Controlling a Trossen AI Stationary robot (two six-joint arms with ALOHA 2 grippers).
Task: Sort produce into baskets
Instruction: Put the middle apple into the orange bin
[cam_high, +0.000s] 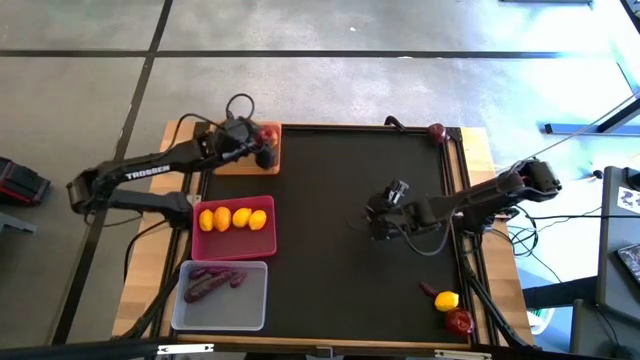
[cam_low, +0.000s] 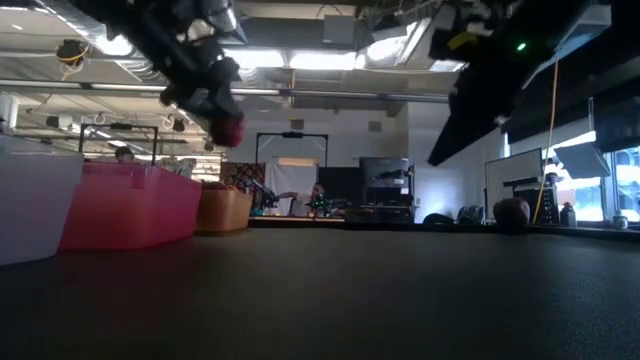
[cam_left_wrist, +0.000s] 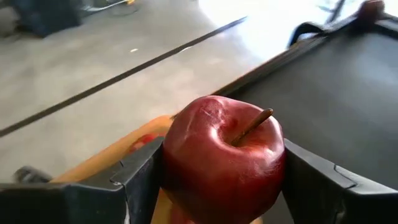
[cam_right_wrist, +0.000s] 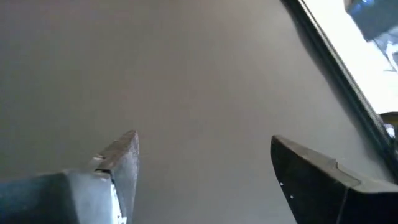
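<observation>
Now the left gripper (cam_left_wrist: 221, 186) pinches a smooth, rigid apple (cam_left_wrist: 222, 165) across its widest sides above the tan tray (cam_high: 240, 160) at ten o'clock, while the right gripper (cam_right_wrist: 205, 180) hangs open near three o'clock.

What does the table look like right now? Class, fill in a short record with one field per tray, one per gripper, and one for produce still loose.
wood tray: far left corner of the mat, at least one apple inside
pink tray: four lemons
clear tray: purple roots
left gripper: over the wood tray, shut on an apple
right gripper: open, empty, over the bare mat
loose produce: lemon and apple at the near right corner; another apple at the far right corner
</observation>
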